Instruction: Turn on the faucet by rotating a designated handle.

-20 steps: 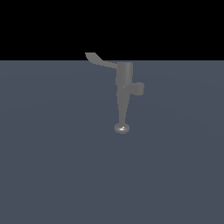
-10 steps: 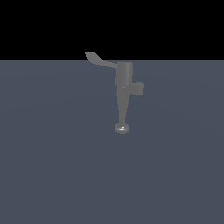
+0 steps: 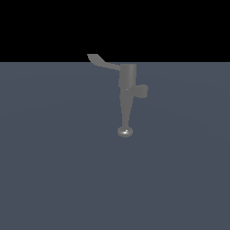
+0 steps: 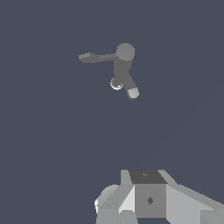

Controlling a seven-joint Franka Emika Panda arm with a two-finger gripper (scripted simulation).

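Handle [image 3: 104,62]: thin flat grey lever w/ bent tip, sticking toward exterior view's left from faucet [image 3: 127,85] top out on open counter [image 3: 54,170], mid. Faucet tapers to shiny knob. Gripper [image 4: 144,199] cut off by frame, well apart; can't tell jaw state.

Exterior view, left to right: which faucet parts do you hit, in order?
Handle with its widened tip at the far left → cylindrical faucet body → short side cylinder. The tapered stem and round knob sit below the body and overlap it in the order, so they are left out.
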